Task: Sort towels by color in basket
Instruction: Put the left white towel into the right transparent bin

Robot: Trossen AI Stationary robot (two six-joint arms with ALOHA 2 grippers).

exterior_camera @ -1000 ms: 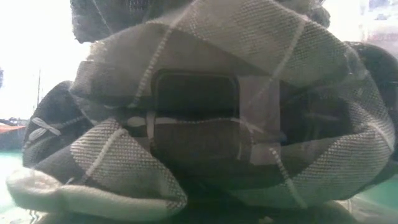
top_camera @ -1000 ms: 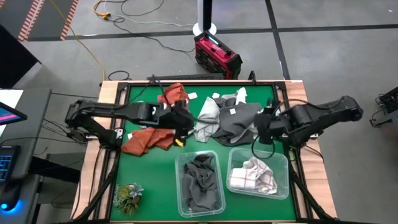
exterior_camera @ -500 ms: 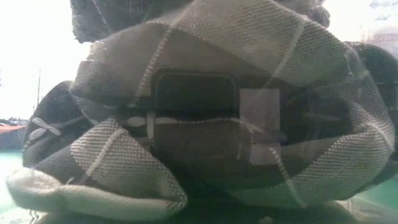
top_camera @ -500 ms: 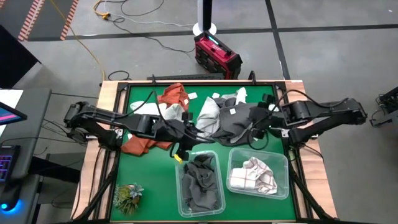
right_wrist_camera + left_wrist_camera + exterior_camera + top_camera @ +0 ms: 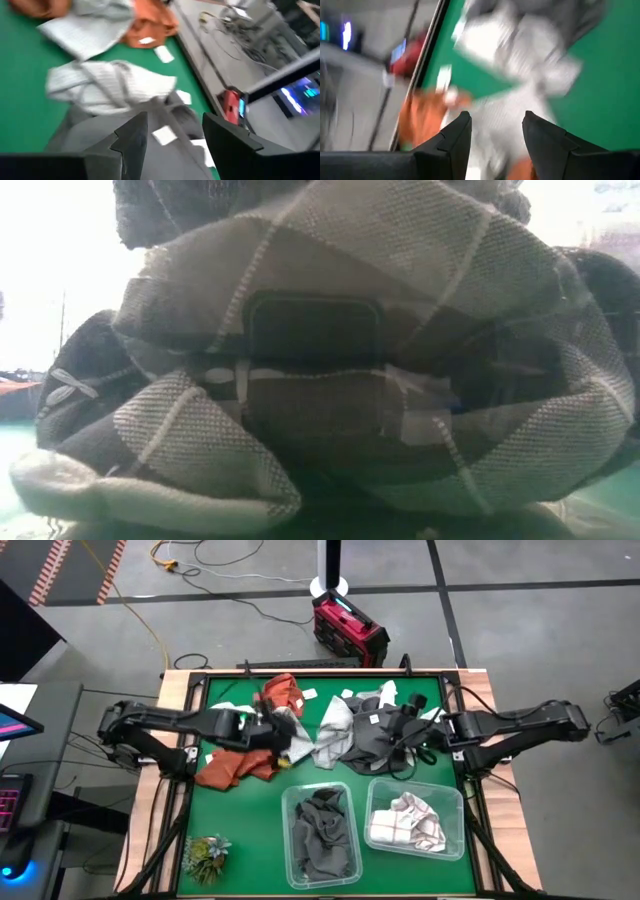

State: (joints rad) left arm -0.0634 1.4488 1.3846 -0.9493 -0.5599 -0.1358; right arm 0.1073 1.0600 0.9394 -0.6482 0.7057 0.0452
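Loose towels lie in a heap on the green mat: two rust-orange ones point(image 5: 280, 692) point(image 5: 236, 766), a light grey one point(image 5: 334, 730), a dark grey one point(image 5: 378, 740) and a white one point(image 5: 390, 692). My left gripper point(image 5: 288, 747) hovers open between the orange and light grey towels; the left wrist view shows light grey cloth point(image 5: 495, 107) past its fingers. My right gripper point(image 5: 403, 735) is open over the dark grey towel point(image 5: 100, 135). Near the front edge, one clear bin point(image 5: 320, 832) holds dark grey towels and another point(image 5: 412, 820) holds white checked ones.
A green plant tuft point(image 5: 205, 855) lies at the near left corner. Bare green mat point(image 5: 250, 825) shows left of the bins. The dark grey towels in the bin point(image 5: 330, 360) fill the low view. A red box point(image 5: 348, 630) stands on the floor beyond the table.
My left gripper swung out toward the near edge and the bins, then drew back toward the orange towels. My right gripper has reached toward the table's left, out over the dark grey towel, as its arm stretched flatter. The towels lie as before.
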